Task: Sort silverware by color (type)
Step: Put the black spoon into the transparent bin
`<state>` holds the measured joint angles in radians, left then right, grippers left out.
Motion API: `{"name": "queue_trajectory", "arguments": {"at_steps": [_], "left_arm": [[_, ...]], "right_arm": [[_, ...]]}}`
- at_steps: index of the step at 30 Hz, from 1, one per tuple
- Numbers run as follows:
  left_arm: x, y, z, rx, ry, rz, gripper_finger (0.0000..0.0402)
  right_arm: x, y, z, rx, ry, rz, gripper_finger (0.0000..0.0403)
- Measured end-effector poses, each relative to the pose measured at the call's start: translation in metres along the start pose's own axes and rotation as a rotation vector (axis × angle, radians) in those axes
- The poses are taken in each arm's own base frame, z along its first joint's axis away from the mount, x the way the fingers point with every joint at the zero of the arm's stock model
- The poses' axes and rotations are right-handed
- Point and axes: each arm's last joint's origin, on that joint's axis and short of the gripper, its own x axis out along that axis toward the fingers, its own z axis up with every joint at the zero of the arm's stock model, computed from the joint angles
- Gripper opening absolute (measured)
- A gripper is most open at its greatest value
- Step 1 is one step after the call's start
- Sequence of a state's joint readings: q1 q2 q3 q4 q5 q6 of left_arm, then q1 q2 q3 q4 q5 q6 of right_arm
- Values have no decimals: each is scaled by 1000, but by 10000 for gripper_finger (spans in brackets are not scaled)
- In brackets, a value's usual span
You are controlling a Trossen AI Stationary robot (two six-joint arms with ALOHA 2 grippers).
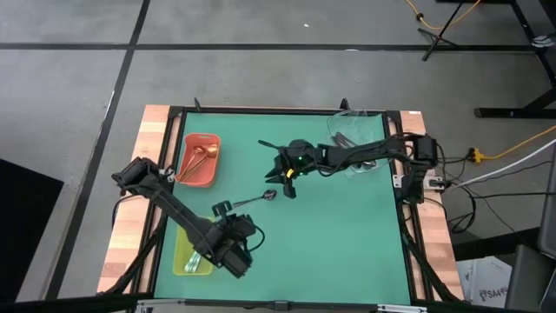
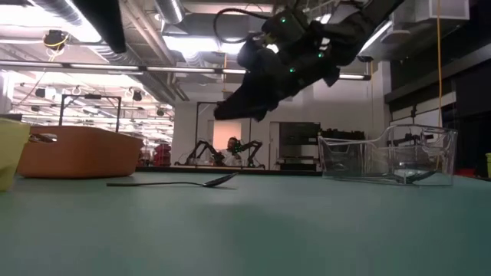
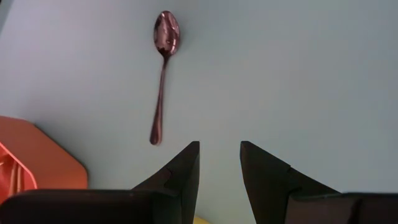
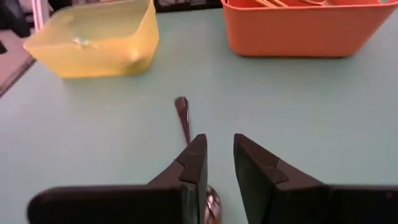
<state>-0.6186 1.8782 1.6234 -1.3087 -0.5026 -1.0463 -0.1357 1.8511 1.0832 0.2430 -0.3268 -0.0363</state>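
On the green mat, a dark glossy spoon [image 3: 163,74] lies flat

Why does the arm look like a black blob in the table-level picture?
Low view: bright ceiling lights behind backlight the right gripper into a silhouette, and the spoon looks dark too. High view: even light, soft shadows. Left wrist view: the spoon's bowl shows glare.

I note both arms matt black, with jointed segments. The right arm [image 1: 356,155] carries small green indicator lights — black cabling trails alongside.
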Motion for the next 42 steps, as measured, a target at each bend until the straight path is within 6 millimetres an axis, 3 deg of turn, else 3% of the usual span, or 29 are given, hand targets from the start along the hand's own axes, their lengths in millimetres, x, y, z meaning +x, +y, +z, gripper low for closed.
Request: {"name": "queue_trajectory", "arguments": {"at_steps": [4,10,21,36,42], "left_arm": [[-4,-4,-6,-8,-5,-10,110],[-8,-7,-13,-32,-7,-14,110],[-10,-8,-15,-73,-10,-19,110],[-10,-8,-15,-77,-11,-20,110],[-10,-8,-15,-80,-12,-23,110]], "right_arm": [[12,4,-4,22,-29,21,69],[35,18,5,-9,-13,58,69],[77,24,12,-75,210,-10,69],[87,24,0,-93,257,7,69],[96,21,-17,-84,309,7,69]]}}
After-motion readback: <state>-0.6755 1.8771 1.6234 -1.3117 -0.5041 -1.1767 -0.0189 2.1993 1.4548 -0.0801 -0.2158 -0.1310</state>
